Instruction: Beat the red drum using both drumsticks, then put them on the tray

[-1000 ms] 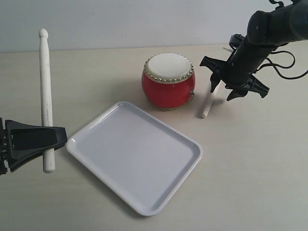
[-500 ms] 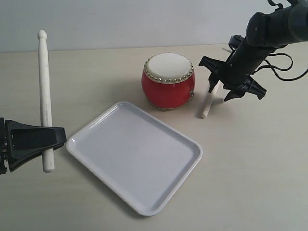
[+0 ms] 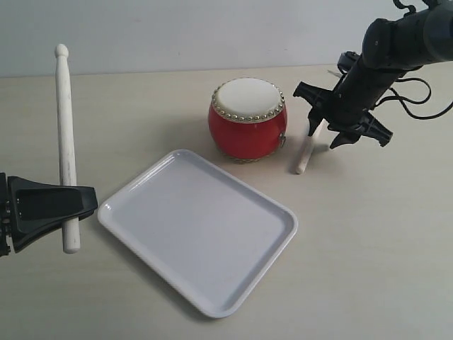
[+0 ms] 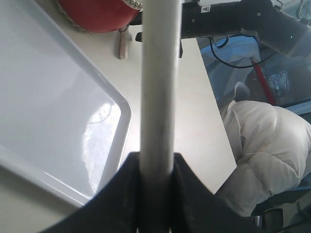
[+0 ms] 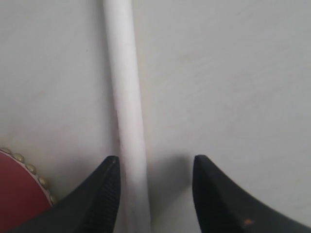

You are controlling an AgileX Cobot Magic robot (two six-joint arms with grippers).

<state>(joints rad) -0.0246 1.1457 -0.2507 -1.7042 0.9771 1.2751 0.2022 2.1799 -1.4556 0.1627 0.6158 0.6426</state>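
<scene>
The red drum (image 3: pixel 248 120) stands on the table behind the white tray (image 3: pixel 198 227); its red side also shows in the left wrist view (image 4: pixel 97 14) and the right wrist view (image 5: pixel 17 194). My left gripper (image 3: pixel 67 202) is shut on one drumstick (image 3: pixel 66 134), held nearly upright left of the tray, and the stick (image 4: pixel 158 87) fills the left wrist view. The other drumstick (image 3: pixel 308 150) lies on the table just right of the drum. My right gripper (image 3: pixel 345 127) hangs open over it, the stick (image 5: pixel 127 111) lying between the fingers, close to one finger (image 5: pixel 104 194).
The tray's corner (image 4: pixel 119 121) lies near the held stick in the left wrist view. Black cables (image 3: pixel 425 99) trail behind the right arm. Beyond the table edge a pale padded jacket (image 4: pixel 267 150) shows.
The right gripper has closed slightly over the lying stick. The left arm and its stick have barely moved.
</scene>
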